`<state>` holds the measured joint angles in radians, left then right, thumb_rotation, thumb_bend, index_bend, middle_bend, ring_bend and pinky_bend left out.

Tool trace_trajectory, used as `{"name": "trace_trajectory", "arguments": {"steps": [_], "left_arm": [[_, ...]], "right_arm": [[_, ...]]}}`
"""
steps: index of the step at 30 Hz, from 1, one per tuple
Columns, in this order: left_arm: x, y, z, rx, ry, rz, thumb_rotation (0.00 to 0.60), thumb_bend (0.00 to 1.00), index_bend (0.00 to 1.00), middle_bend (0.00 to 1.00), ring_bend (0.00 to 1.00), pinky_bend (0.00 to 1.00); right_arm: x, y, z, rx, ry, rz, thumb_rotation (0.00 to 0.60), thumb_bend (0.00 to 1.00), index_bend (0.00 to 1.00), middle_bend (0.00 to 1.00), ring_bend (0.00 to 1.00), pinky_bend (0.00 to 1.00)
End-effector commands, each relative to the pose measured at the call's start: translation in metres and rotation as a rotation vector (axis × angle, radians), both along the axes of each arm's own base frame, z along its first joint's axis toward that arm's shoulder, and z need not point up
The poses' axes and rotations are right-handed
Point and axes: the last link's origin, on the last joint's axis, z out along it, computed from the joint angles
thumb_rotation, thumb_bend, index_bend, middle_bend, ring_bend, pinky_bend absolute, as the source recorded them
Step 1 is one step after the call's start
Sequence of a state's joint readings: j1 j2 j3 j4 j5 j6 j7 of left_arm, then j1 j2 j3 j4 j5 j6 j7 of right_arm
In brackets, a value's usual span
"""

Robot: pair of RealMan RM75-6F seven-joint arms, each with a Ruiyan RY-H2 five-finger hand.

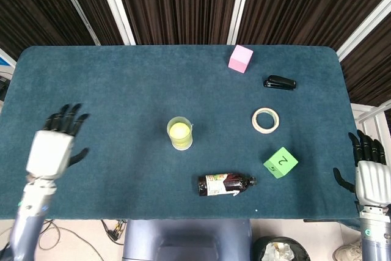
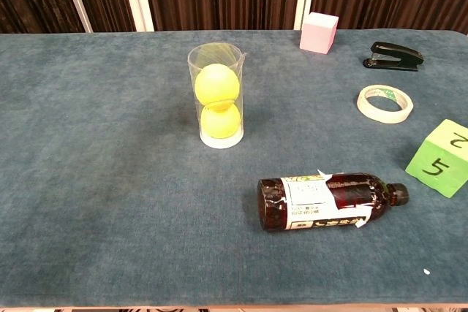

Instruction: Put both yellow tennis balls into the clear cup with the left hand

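The clear cup point(image 1: 180, 134) point(image 2: 216, 60) stands upright near the middle of the blue table. Two yellow tennis balls are stacked inside it, the upper ball point(image 2: 216, 83) resting on the lower ball point(image 2: 220, 120). My left hand point(image 1: 54, 145) is far to the left of the cup, over the table's left side, open with fingers spread and holding nothing. My right hand point(image 1: 370, 175) hangs off the table's right edge, fingers extended and empty. Neither hand shows in the chest view.
A brown bottle point(image 1: 223, 184) point(image 2: 329, 199) lies on its side in front of the cup. A green numbered cube point(image 1: 280, 162), a tape roll point(image 1: 265, 120), a black stapler point(image 1: 280, 82) and a pink cube point(image 1: 240, 58) sit to the right.
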<state>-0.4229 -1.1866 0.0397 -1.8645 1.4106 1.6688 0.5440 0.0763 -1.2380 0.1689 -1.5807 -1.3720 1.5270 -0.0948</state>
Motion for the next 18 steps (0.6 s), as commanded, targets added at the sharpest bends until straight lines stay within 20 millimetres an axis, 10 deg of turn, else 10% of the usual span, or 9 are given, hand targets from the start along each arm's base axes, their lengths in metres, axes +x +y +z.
{"name": "trace_trajectory", "arguments": {"steps": [1, 18], "left_arm": [[-0.04, -0.017, 0.012, -0.04, 0.036, 0.113, 0.6, 0.05, 0.2, 0.06, 0.04, 0.2], [-0.072, -0.011, 0.005, -0.086, -0.017, 0.225, 0.6, 0.05, 0.19, 0.05, 0.04, 0.2]], "right_arm": [[0.001, 0.001, 0.0, -0.002, 0.0, 0.003, 0.6, 0.35, 0.09, 0.0, 0.0, 0.0], [0.002, 0.0, -0.001, -0.002, -0.002, 0.015, 0.6, 0.35, 0.09, 0.0, 0.0, 0.0]]}}
